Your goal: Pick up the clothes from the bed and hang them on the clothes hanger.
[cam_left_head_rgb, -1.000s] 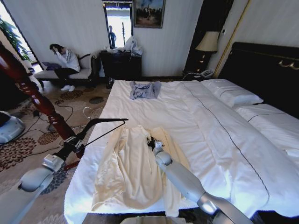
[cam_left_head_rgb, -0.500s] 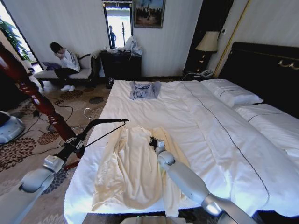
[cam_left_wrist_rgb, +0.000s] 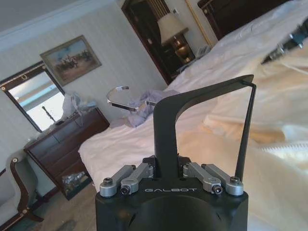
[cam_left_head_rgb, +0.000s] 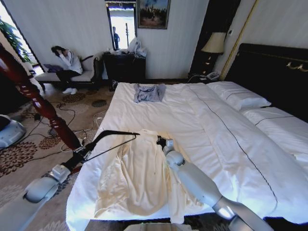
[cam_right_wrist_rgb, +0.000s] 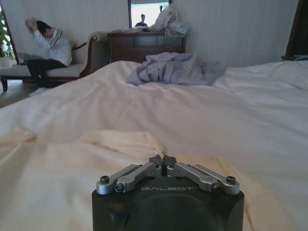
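L gripper (cam_left_head_rgb: 83, 155) sits at approx 8 o'clock in the head view, off the bed's near-left edge, jaws pinched on one arm of the clothes hanger (cam_left_head_rgb: 113, 137); in the L wrist view the same gripper (cam_left_wrist_rgb: 167, 169) clamps the flat black arm of the hanger (cam_left_wrist_rgb: 202, 106), its silver hook (cam_left_wrist_rgb: 124, 98) curling off toward 11 o'clock. The hanger's black triangle lies over the bed edge w/ its far tip touching or just over the upper-left part of the clothes (cam_left_head_rgb: 137, 175), can't tell which. The clothes, pale cream-yellow, lie spread flat on the bed (cam_left_head_rgb: 211, 139) at about 6 o'clock in the head view, collar end toward the far side. R gripper (cam_left_head_rgb: 161, 141) is at the garment's upper-right edge, low over the fabric; in the R wrist view its jaws (cam_right_wrist_rgb: 163, 161) are pressed together right at the cream cloth (cam_right_wrist_rgb: 72, 163), tips meeting, but can't tell if any fabric is caught between them. Small grey-blue garment (cam_left_head_rgb: 149, 92) lies well apart at 12 o'clock on the bed. Dark-red wooden post (cam_left_head_rgb: 36, 98) slants at 9 o'clock.
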